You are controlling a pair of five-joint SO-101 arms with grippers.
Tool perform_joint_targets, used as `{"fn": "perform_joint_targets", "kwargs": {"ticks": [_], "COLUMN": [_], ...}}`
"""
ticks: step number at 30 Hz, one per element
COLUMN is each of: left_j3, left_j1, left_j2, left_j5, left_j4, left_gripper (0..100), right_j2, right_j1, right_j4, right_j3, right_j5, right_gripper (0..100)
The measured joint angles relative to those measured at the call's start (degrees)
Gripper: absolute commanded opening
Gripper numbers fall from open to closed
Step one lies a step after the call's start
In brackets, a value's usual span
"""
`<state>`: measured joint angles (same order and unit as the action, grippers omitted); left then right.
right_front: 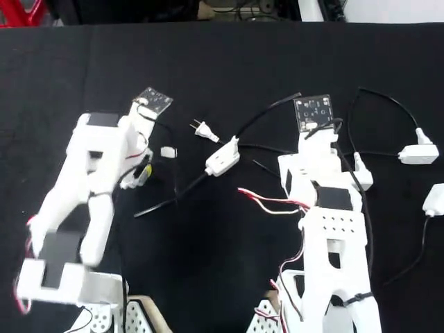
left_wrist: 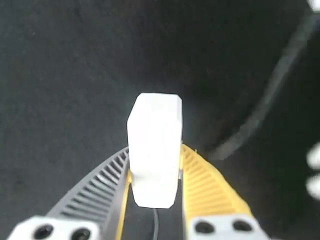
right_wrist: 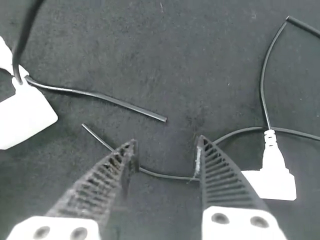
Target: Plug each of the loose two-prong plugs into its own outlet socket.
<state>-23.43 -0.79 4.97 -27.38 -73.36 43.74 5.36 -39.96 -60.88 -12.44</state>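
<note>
My left gripper (left_wrist: pixel 155 150) is shut on a white plug body (left_wrist: pixel 154 150); its prongs are hidden, and a thin dark cord leaves it between the fingers. From above, that white plug body (right_front: pixel 168 152) hangs at the left arm's tip, left of a loose two-prong plug (right_front: pixel 203 130) and a white outlet socket (right_front: pixel 223 159). My right gripper (right_wrist: pixel 165 147) stands open low over the black mat, straddling a thin black cable (right_wrist: pixel 165 175). A white outlet socket (right_wrist: pixel 22 117) lies to one side of it and a white plug (right_wrist: pixel 274 172) to the other.
More white plug and socket pieces lie at the right: one (right_front: pixel 361 170) beside the right arm, one (right_front: pixel 418 152) farther out, one (right_front: pixel 435 199) at the edge. Black cords (right_front: pixel 263 114) loop across the mat. The far edge of the black table (right_front: pixel 222 62) is bare.
</note>
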Motion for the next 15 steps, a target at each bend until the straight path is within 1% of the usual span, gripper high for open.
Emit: {"fn": "perform_joint_targets", "kwargs": {"ticks": [2,4,6,8,11,15], "left_j3": [-3.96,-7.74,-10.73,-13.36,-18.46,-23.21], "left_j1": [1.76,5.36,8.35,10.2,12.84,13.45], "left_j2": [5.19,8.79,10.9,12.04,12.48,12.84], "left_j5": [-5.45,-10.99,-13.01,-13.71,-14.07,-14.07], "left_j4": [-4.92,-9.14,-10.64,-9.49,-5.54,0.62], "left_gripper": [3,3,3,3,3,3], "right_j2": [-0.53,-2.55,-5.63,-9.05,-13.71,-15.3], "right_j1": [-0.53,-0.53,-0.44,-0.53,-0.44,-0.44], "right_j4": [0.0,0.0,0.0,0.0,0.0,0.0], "right_j3": [0.0,0.0,0.7,2.2,4.57,5.54], "right_j5": [-0.53,-0.7,-0.7,-0.7,-0.7,-0.7], "right_gripper": [17.7,17.7,17.7,17.7,17.7,17.7]}}
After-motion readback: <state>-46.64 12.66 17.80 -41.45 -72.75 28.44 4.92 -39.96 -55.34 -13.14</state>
